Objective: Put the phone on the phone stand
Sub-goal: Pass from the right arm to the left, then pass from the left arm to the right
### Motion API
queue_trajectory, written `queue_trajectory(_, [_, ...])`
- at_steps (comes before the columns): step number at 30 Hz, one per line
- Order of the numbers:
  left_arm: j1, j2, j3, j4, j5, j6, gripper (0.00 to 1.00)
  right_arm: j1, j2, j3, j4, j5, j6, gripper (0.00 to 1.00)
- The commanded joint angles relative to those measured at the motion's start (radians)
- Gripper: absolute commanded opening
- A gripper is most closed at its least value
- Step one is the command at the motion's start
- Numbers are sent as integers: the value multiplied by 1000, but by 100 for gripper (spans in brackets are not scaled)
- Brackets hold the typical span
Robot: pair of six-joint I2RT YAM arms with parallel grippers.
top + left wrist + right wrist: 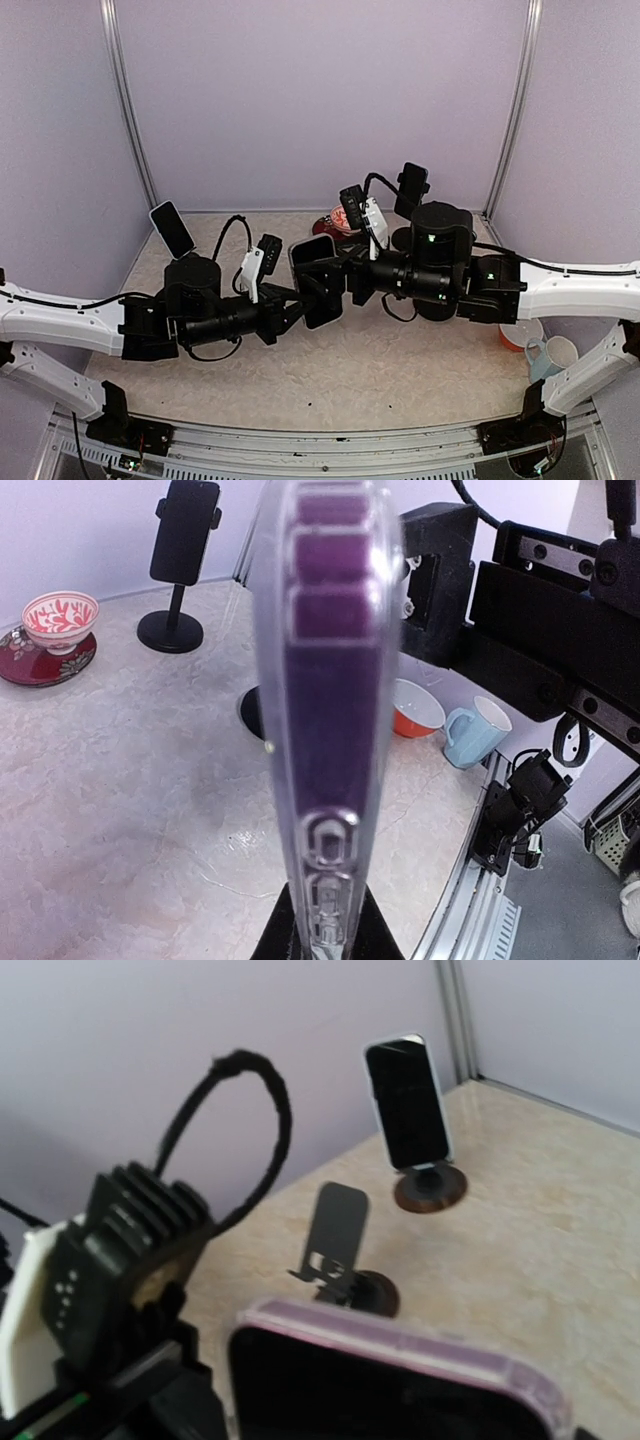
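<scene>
Phone (312, 252) is mid-frame in the top view, held above the table (400, 370), its end pinched in my left claw (325, 942). Just right of it is my right claw (354, 281); that one is spread wide. The empty stand (338, 1245) shows mid-frame at my right wrist.

My overhead view looks down from above and behind both arm bases, across the bench (350, 375) to the back wall. The left wrist camera sits tight against the phone (330, 700), edge-on, facing right. The right wrist camera peers over it toward the left rear corner. All three views share that phone.
</scene>
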State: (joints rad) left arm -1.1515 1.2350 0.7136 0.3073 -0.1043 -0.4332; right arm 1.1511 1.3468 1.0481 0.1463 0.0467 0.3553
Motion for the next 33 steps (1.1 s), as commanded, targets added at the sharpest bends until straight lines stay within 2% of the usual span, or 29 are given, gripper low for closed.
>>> queue_trajectory(1, [11,-41,-10,62,-16,12,0,15,-55,-14,63,-91,-31,100])
queue_trajectory(9, [11,-100,-40,70,15,49,0,-11,-144,-55,41,-162,-93,100])
queue_trajectory(16, [10,-185,-81,107,148,105,0,-43,-195,-151,-33,-367,-190,100])
queue_trajectory(23, [10,-232,-102,134,289,139,0,-46,-202,-232,32,-508,-209,99])
queue_trajectory(26, [10,-241,-101,138,331,151,0,-47,-178,-242,61,-621,-221,95])
queue_trajectory(33, [12,-259,-115,169,384,166,0,-47,-69,-205,66,-786,-231,75])
